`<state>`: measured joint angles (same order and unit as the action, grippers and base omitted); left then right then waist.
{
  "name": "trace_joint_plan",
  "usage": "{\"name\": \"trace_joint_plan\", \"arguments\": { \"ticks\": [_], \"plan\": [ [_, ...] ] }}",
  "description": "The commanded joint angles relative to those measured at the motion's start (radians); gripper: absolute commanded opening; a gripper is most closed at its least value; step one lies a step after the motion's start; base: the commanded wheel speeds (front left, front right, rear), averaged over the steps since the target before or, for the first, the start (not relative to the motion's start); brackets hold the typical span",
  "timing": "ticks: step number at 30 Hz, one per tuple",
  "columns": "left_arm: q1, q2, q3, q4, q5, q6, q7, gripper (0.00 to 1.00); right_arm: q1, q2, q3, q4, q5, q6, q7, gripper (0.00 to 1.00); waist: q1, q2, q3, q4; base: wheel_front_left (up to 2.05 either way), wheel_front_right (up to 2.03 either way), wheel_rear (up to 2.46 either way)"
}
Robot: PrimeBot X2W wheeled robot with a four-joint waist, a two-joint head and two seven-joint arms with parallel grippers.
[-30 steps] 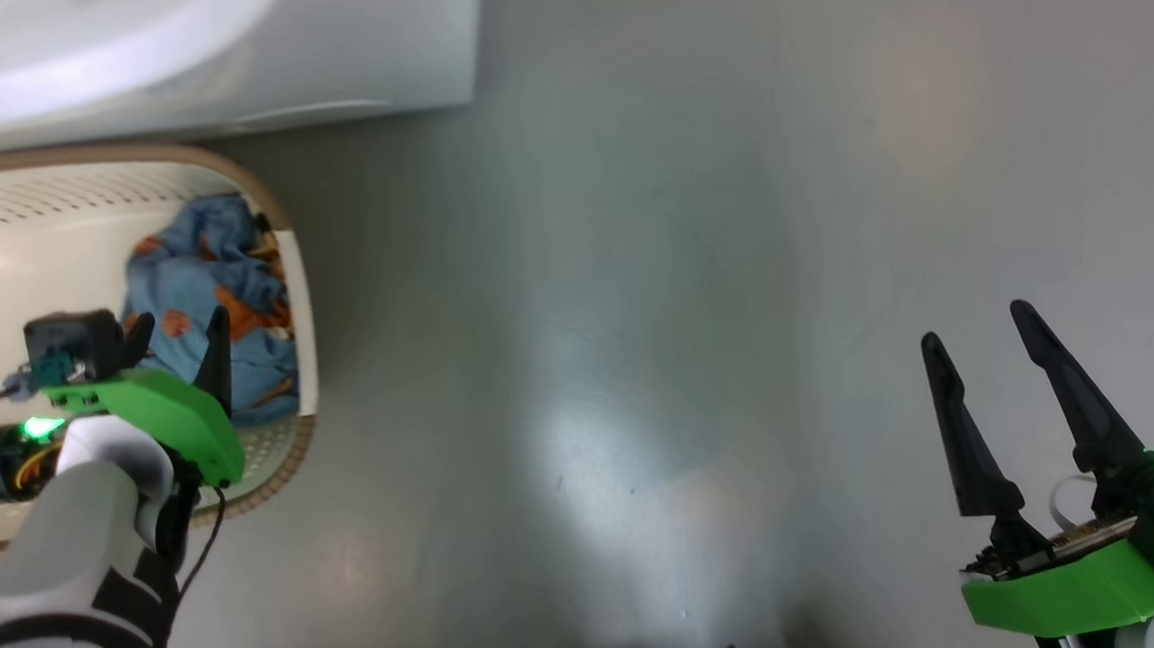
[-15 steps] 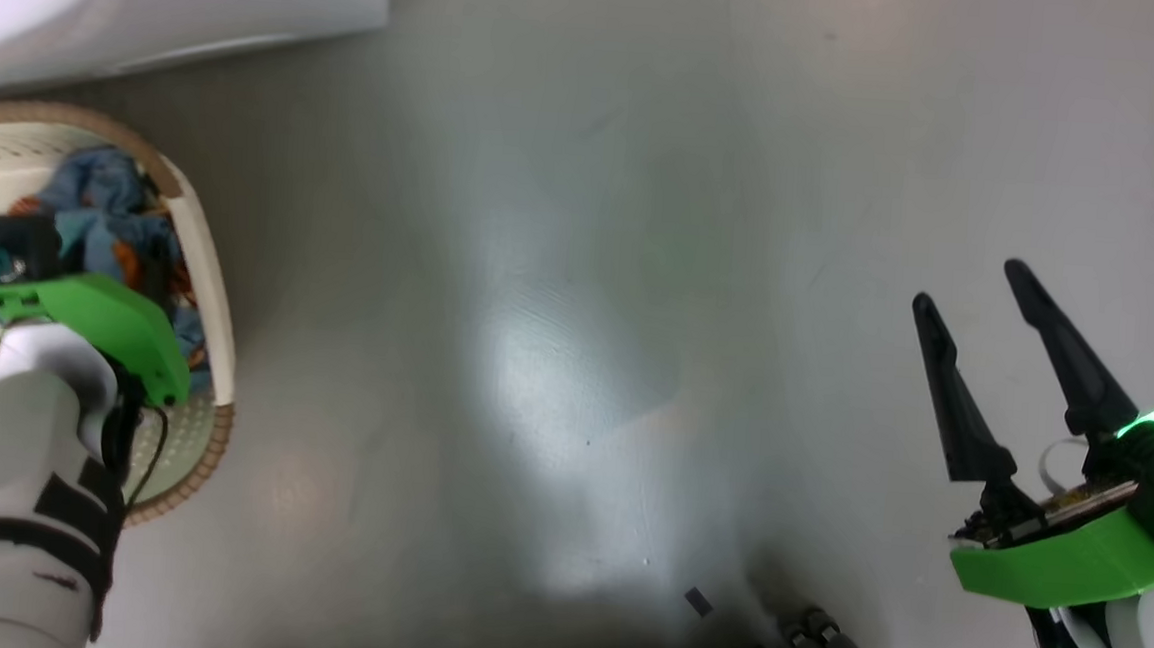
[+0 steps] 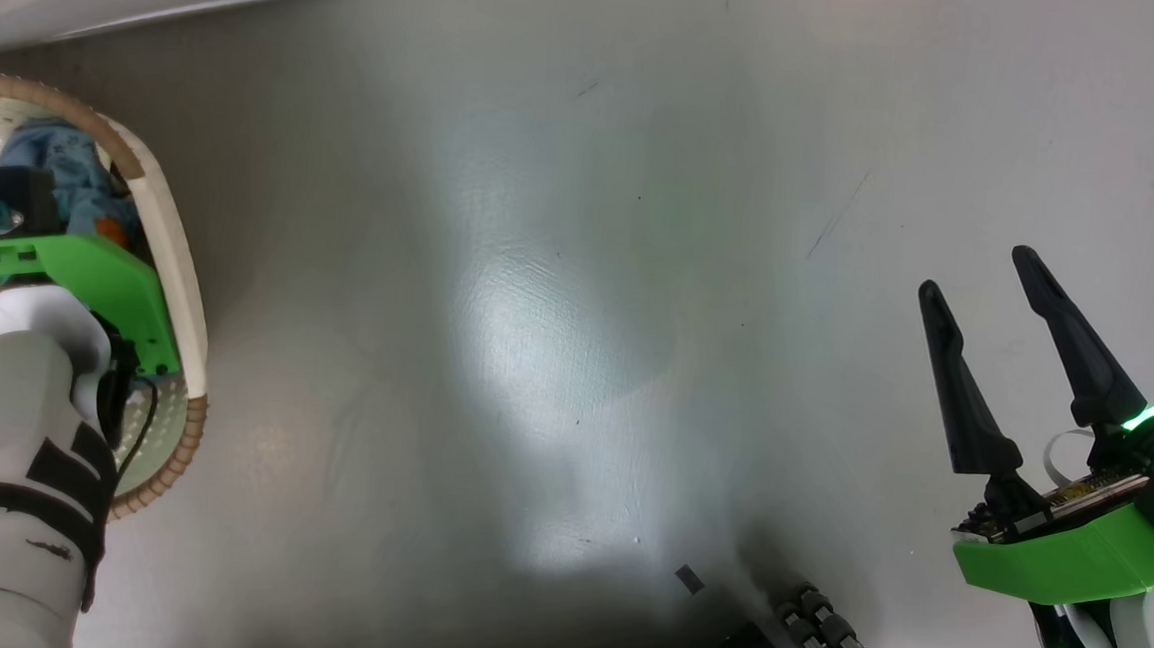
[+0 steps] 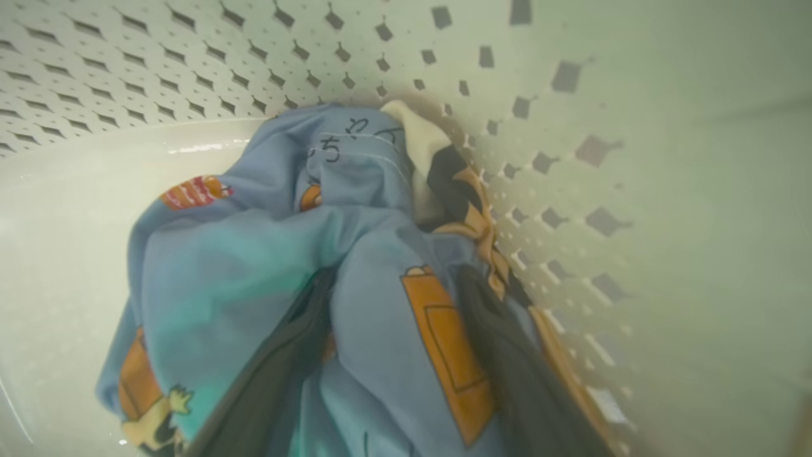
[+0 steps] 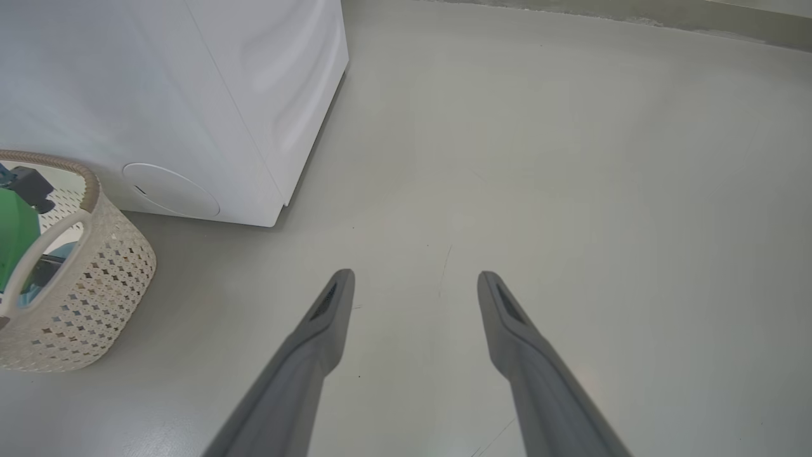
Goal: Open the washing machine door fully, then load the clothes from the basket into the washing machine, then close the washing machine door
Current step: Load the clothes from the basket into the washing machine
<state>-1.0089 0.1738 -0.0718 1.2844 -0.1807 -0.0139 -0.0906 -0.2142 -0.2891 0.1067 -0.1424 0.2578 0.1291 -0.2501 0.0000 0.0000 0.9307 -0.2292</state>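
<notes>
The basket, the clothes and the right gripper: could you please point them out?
the basket point(image 5: 95, 285): right wrist view, perforated outer wall.
the clothes point(image 4: 371, 247): left wrist view, central blue fold.
the right gripper point(image 3: 976, 270): head view, midway between fingertips.

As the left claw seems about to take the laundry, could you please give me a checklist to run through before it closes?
1. Left claw down inside the basket: ok.
2. A fold of the clothes between its fingers: ok.
3. Grip closed on the clothes: not ok, jaws stand apart.
4. Right claw open above the floor, away from the basket: ok.
5. Washing machine open for loading: cannot tell.
</notes>
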Motion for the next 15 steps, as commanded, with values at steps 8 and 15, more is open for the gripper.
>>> {"name": "trace_joint_plan", "arguments": {
  "ticks": [8, 15],
  "plan": [
    [0.028, 0.051, -0.007, 0.003, 0.003, -0.011, -0.008, 0.00, 0.020, -0.008, 0.020, -0.016, 0.004, 0.002, -0.012, 1.00, 0.0000, 0.0000, -0.006, -0.002, 0.00, 0.00, 0.00],
    [0.056, 0.061, -0.006, 0.005, -0.013, -0.013, -0.026, 0.00, -0.009, 0.000, 0.042, -0.005, 0.008, 0.002, -0.012, 1.00, 0.0000, 0.0000, -0.052, -0.003, 0.00, 0.00, 0.00]
  ]
}}
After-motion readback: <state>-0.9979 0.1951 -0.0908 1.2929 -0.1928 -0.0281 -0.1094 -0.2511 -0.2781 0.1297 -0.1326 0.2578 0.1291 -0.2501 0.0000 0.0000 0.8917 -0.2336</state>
